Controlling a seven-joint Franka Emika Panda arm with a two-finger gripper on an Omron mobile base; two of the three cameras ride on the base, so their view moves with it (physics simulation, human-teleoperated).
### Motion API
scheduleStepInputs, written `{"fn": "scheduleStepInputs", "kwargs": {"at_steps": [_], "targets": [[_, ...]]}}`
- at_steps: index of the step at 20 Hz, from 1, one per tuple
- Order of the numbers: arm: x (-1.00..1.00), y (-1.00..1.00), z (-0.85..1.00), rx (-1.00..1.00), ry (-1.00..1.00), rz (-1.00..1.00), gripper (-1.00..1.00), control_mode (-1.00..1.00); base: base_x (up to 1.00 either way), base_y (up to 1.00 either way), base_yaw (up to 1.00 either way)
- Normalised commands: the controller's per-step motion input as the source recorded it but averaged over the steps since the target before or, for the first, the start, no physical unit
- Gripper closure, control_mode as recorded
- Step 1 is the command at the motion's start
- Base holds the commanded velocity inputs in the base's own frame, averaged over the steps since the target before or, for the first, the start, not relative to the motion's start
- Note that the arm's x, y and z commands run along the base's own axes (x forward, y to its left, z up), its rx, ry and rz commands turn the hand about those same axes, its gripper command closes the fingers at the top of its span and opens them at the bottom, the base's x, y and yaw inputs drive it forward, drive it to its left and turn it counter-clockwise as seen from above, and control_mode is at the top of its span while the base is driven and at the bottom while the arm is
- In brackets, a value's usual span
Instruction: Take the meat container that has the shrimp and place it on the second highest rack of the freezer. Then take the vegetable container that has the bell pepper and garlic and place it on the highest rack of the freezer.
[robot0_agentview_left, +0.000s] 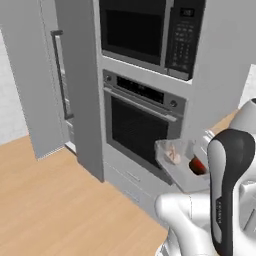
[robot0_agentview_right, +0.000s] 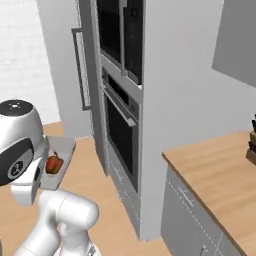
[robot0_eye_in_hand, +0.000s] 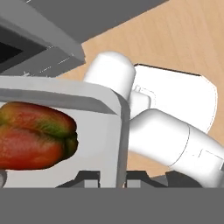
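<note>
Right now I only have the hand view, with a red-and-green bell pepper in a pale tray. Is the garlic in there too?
Observer: Yes. The left base view shows a pale garlic bulb lying in the clear shallow container, beside the red-and-green bell pepper.
Operator: Where is the freezer from here?
Observer: A tall grey door with a long dark handle stands open at the far left, past the black built-in wall oven.
Operator: And on my other side?
Observer: The right base view shows a light wooden countertop over grey cabinets.
</note>
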Motion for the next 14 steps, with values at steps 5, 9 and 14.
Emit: {"fn": "scheduleStepInputs", "kwargs": {"at_steps": [5,9,14], "targets": [[0.00,0.00,0.00,0.00,0.00,0.00,1.00,1.00,1.00,0.25,0.35],[0.00,0.00,0.00,0.00,0.00,0.00,1.00,1.00,1.00,0.28,0.23],[0.00,0.00,0.00,0.00,0.00,0.00,1.00,1.00,1.00,0.62,0.21]]}}
